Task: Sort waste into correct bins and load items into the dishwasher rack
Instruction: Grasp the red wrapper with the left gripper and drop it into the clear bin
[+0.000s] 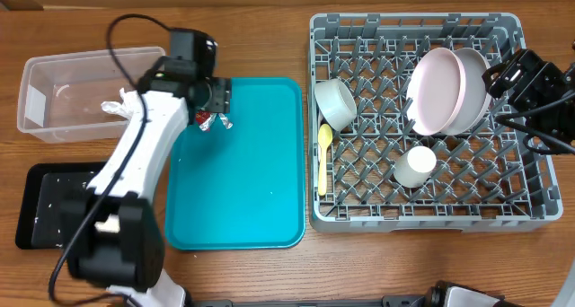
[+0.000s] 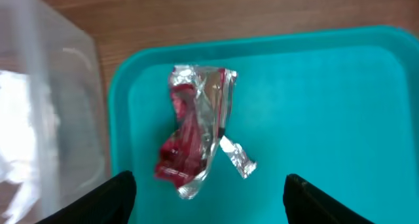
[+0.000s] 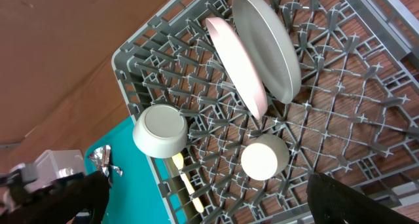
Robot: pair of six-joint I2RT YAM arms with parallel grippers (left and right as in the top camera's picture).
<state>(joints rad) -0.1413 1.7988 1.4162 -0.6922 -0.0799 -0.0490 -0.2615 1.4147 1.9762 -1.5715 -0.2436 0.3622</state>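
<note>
The crumpled red-and-silver wrapper (image 1: 214, 120) lies in the far left corner of the teal tray (image 1: 260, 190). My left gripper (image 1: 212, 108) hovers just over it, open and empty; in the left wrist view the wrapper (image 2: 196, 126) lies between and ahead of the spread fingers (image 2: 209, 201). The grey rack (image 1: 422, 219) holds a pinkish plate (image 1: 436, 92), a grey plate (image 1: 473, 74), a bowl (image 1: 337, 102), a cup (image 1: 416, 166) and a cream spoon (image 1: 323, 154). My right gripper (image 1: 503, 81) is open and empty over the rack's right side, by the plates. The fork is out of view.
The clear tub (image 1: 54, 83) stands at the far left with something white and crumpled (image 1: 115, 106) by its right wall. The black tray (image 1: 36, 226) in front of it holds white specks. The left arm crosses between both bins and the teal tray.
</note>
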